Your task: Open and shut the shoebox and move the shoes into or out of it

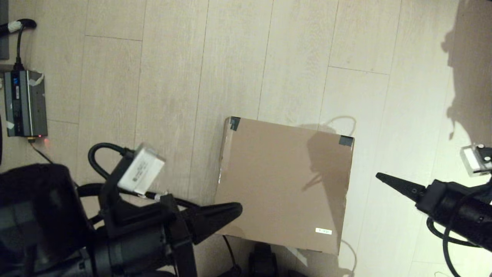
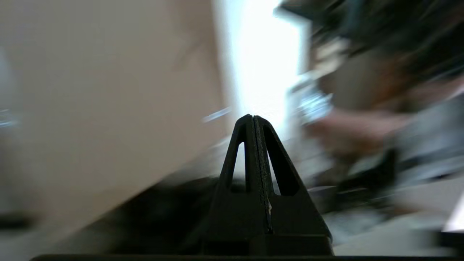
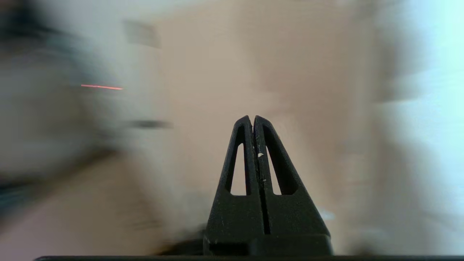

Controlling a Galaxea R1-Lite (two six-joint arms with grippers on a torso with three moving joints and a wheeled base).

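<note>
Shoebox point(image 1: 284, 184) on wood floor point(image 1: 173, 77), centre of head view, lid down flat. Dark tape point(image 1: 234, 123) on both far lid corners, small white label point(image 1: 323, 231) near right front corner. Shoes not visible. Left gripper point(image 1: 236, 209) at box's left front edge, tip over lid corner, contact unclear; fingers point(image 2: 250, 152) pressed together, holding nothing. Right gripper point(image 1: 380, 177) just right of box, apart from it, pointing at box side; fingers point(image 3: 253, 152) closed, empty. Grey power unit point(image 1: 25, 103) with cable far left on floor.
</note>
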